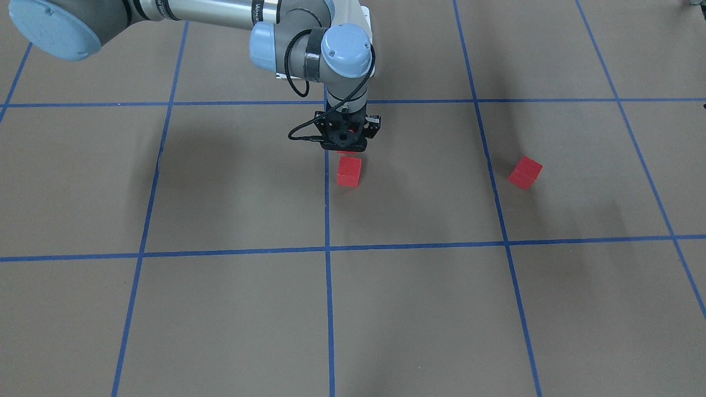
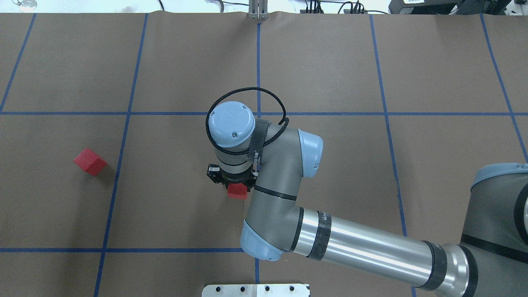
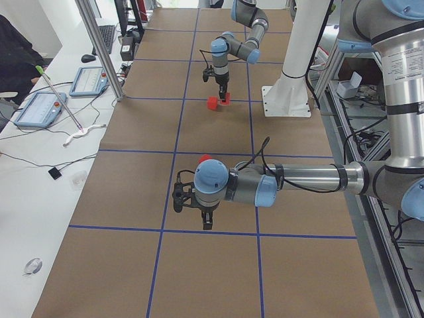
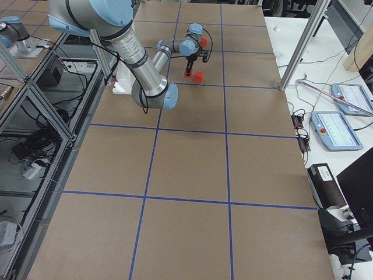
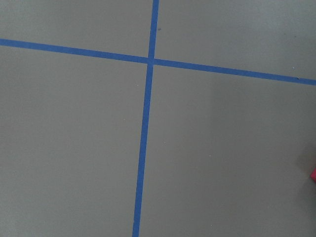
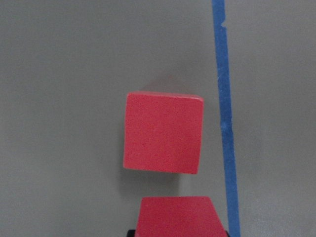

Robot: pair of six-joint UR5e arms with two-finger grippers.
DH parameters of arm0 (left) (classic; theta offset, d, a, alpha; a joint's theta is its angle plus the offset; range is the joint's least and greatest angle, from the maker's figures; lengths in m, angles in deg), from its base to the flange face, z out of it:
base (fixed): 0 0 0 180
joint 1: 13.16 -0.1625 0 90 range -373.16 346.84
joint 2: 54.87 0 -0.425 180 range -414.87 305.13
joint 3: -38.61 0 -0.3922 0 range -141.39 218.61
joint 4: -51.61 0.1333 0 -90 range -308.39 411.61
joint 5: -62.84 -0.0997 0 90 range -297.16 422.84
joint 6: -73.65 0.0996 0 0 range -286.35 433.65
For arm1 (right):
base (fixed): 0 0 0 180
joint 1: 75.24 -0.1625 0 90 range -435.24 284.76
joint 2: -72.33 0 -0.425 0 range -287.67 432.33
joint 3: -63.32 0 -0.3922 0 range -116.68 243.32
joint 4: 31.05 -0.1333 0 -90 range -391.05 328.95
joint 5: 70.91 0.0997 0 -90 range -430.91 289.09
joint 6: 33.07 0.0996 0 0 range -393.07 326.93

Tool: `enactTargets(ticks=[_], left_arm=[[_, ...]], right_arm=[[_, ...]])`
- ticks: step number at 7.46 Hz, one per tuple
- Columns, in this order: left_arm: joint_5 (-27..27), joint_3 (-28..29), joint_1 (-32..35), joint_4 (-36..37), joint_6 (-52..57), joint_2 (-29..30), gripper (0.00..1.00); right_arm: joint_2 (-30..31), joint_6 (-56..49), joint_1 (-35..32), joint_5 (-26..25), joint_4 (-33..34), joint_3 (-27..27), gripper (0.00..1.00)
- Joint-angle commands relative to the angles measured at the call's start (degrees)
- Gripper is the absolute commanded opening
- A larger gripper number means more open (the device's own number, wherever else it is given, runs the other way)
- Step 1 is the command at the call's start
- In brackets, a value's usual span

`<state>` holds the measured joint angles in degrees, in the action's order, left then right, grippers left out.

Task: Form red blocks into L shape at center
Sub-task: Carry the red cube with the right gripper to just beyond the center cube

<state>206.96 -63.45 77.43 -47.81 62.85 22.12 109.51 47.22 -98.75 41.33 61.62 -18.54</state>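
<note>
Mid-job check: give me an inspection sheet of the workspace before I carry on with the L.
Surface: brown table with blue tape grid; flat, no damage seen.
Job's things: held block sits next to the centre block, with a gap showing between them. The far block lies alone in the next square toward the robot's left.
Clutter: nothing seen on the grid.
Grippers: right gripper is low over the table, jaws shut on the held block. Left gripper hovers near the far block; jaws unreadable.
Cables: black cable looped at the right wrist, clear of the blocks. Loose cables lie on the side desk.
Surroundings: side desk with control tablets; a person's dark sleeve.
</note>
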Motion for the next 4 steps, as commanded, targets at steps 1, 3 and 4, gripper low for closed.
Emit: enactTargets(ticks=[1, 3, 4], left_arm=[[0.37, 0.02, -0.06, -0.07, -0.01, 0.0, 1.0], [0.37, -0.06, -0.06, -0.07, -0.01, 0.0, 1.0], [0.37, -0.06, -0.06, -0.07, -0.01, 0.0, 1.0]], right_arm=[[-0.09, -0.04, 0.04, -1.32, -3.86, 3.35, 0.0], [-0.18, 0.31, 0.04, -1.33, -6.45, 4.69, 0.0], [-0.18, 0.31, 0.04, -1.33, -6.53, 4.69, 0.0]])
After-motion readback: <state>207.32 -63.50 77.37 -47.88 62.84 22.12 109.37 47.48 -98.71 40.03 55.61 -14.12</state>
